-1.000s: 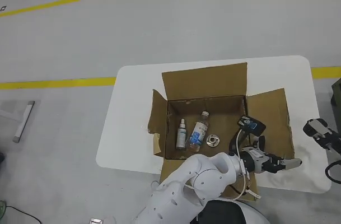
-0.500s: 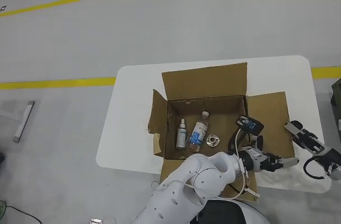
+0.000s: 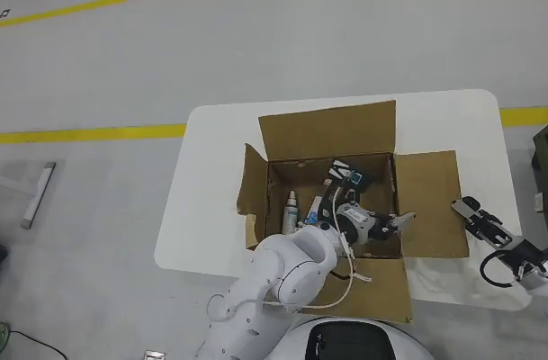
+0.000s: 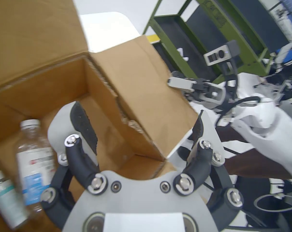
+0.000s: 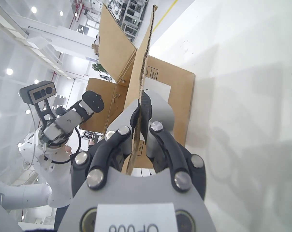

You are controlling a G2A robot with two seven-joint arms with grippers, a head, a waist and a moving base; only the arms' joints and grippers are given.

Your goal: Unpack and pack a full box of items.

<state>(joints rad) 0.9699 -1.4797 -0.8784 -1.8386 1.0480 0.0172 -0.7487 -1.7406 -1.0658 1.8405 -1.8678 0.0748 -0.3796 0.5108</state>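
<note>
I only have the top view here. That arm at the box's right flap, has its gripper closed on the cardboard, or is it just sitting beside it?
Observer: Closed on it. In the right wrist view the right gripper pinches the edge of the flap between its pads.
Operator: And the other gripper, is it holding anything?
Observer: No. The left wrist view shows the left gripper open and empty over the box, with the clear bottle lying inside.
</note>
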